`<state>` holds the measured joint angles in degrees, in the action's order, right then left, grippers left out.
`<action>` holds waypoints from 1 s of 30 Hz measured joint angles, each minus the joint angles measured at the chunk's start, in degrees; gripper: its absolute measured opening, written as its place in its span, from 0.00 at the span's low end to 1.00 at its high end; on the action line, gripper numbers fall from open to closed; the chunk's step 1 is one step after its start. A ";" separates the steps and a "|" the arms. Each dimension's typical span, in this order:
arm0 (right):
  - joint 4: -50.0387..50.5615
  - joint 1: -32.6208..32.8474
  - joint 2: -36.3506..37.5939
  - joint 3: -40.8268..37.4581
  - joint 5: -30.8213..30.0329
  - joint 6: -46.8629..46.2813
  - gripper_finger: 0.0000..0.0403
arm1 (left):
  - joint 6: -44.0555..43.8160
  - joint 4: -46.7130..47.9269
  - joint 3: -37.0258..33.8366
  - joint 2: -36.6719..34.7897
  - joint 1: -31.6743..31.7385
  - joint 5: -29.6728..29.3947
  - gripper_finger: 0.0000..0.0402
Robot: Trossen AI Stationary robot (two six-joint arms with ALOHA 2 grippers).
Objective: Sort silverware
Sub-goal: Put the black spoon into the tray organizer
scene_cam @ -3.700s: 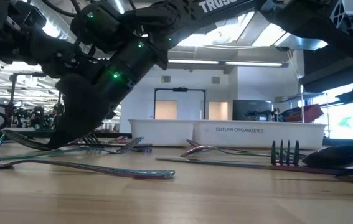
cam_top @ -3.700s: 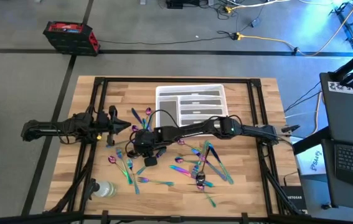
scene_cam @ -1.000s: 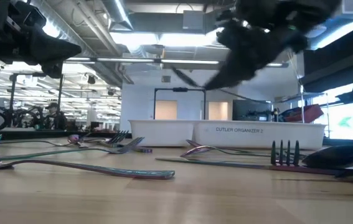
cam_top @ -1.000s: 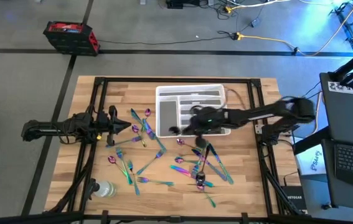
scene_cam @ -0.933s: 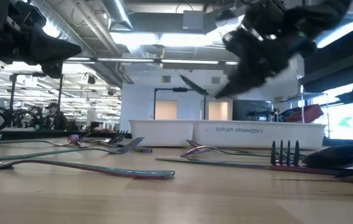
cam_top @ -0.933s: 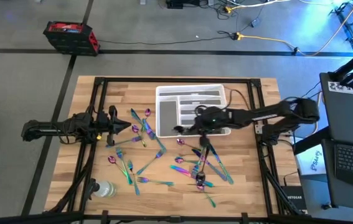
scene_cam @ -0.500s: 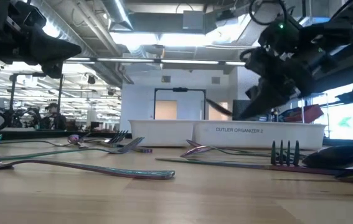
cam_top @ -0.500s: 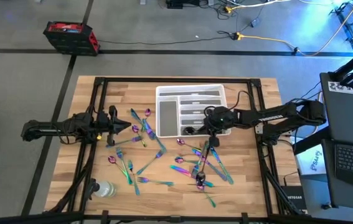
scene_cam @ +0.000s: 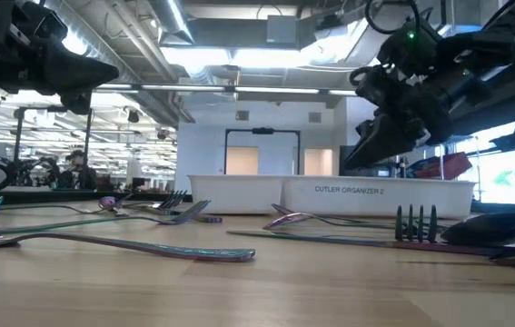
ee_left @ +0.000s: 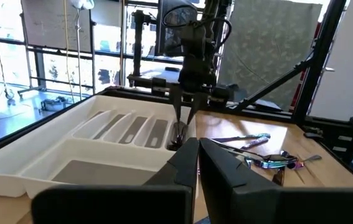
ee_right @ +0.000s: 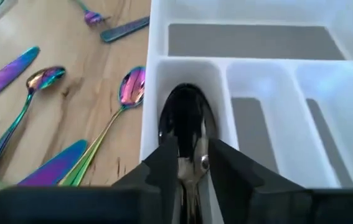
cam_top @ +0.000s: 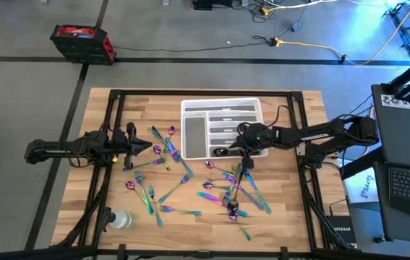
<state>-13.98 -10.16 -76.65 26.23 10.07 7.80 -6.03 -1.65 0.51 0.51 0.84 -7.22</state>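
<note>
Iridescent silverware lies loose on the wooden table, left of the tray [cam_top: 157, 155] and near its front [cam_top: 235, 191]. The white compartmented tray [cam_top: 221, 108] stands at the far middle. A dark spoon [ee_right: 187, 118] lies with its bowl on the floor of the tray's near compartment [cam_top: 221, 152]. My right gripper [ee_right: 192, 158] slants down over that compartment [cam_top: 228, 150], slightly open, with the spoon's handle between its fingers. My left gripper [cam_top: 150, 146] waits shut at the table's left, pointing level [ee_left: 198, 155]. My right gripper has its fingers [ee_right: 167, 162] on either side of the spoon's handle [ee_right: 192, 167], coming from the table's right and slanting down along the spoon. Whether they touch the handle I cannot tell. The bowl rests in the compartment.
A clear plastic bottle [cam_top: 121, 219] lies at the near left corner. Forks and a spoon lie close to the low camera [scene_cam: 148, 245]. The tray's long left compartment [cam_top: 194, 135] and far slots [cam_top: 230, 115] show bare grey floors. Black frame rails [cam_top: 114, 115] run along the table's sides.
My right gripper has carried the spoon from over the tray's left part toward the table's right edge and down to the near compartment. The spoon stuck out ahead of the fingers; now its bowl lies in that compartment.
</note>
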 joint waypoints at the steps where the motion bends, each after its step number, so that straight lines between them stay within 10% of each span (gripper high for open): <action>1: -0.61 0.07 0.51 0.34 0.01 -0.56 0.22 | -0.01 0.00 -0.01 0.02 0.01 0.00 0.00; 16: 6.22 20.42 4.21 8.91 1.05 -16.25 0.23 | 0.00 0.00 -0.01 0.01 0.00 0.00 0.00; 30: 28.48 29.96 -4.15 16.16 -3.49 22.80 0.23 | -0.01 -0.02 0.01 0.00 0.00 -0.02 0.00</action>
<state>14.50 19.79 -80.81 42.39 6.57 30.60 -6.04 -1.67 0.51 0.51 0.85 -7.25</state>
